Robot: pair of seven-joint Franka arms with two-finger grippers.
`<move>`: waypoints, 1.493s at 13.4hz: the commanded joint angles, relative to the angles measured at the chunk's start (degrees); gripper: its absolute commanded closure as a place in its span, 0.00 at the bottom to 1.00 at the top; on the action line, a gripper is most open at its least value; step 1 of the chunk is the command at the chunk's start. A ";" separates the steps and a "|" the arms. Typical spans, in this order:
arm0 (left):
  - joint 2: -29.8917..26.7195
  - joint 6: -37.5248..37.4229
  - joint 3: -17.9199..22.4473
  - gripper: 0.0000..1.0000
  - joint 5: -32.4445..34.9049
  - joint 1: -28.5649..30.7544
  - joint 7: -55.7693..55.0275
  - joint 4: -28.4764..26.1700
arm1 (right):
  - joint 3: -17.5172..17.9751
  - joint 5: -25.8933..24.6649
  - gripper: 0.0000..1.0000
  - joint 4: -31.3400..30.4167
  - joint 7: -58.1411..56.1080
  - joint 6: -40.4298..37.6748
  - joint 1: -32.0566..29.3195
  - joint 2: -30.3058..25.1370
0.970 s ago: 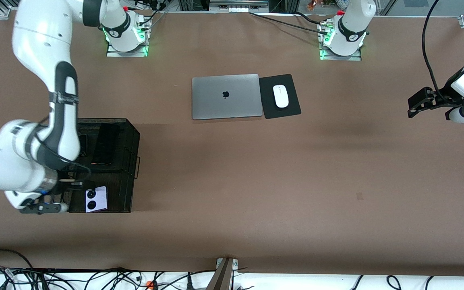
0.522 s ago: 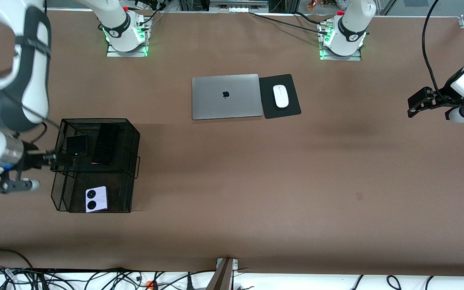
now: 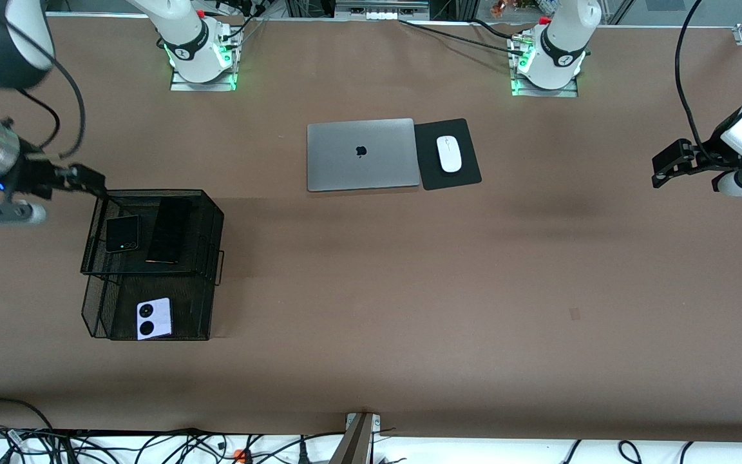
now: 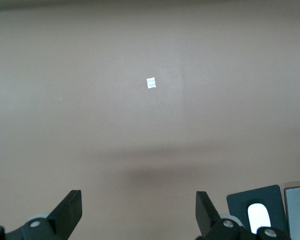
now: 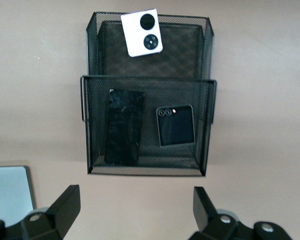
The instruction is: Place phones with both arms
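Now 3 phones (image 3: 154, 318) in mesh rack (image 3: 213, 225), grippers open

Brown tabletop (image 3: 409, 290), black mesh rack (image 3: 207, 258). In it, a white-lavender phone (image 3: 153, 318) with two black circles, a black squarish phone (image 3: 122, 232), a black slim phone (image 3: 169, 231). Silver laptop (image 3: 361, 154), white mouse (image 3: 449, 154) on a black pad (image 3: 467, 174).

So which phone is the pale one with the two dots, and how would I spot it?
Find the black wire-mesh two-tier rack at the right arm's end of the table. In its lower tier, the part nearer the front camera, lies a small squarish white-lavender phone with two black circles. The small squarish black phone and long slim black slab phone on the upper tier are both dark.
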 commanded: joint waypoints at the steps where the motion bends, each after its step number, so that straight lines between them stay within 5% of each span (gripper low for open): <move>1: -1.21 -0.22 -0.24 0.00 0.53 0.45 1.35 -0.93 | 5.66 -0.86 0.00 -3.93 0.15 0.00 -7.29 -4.72; 9: -1.29 -4.07 -0.59 0.00 0.70 0.02 1.26 -0.49 | 6.82 -2.88 0.00 -2.79 0.16 0.08 -9.60 -4.91; 12: -0.94 -3.56 -0.59 0.00 1.48 -0.07 1.35 0.38 | 11.90 -2.62 0.00 -2.70 0.15 -0.53 -13.37 -5.25; 20: -1.03 -1.36 -1.03 0.00 2.72 -0.25 2.05 0.21 | 7.70 -1.65 0.00 -2.70 0.86 -1.59 -10.13 -5.70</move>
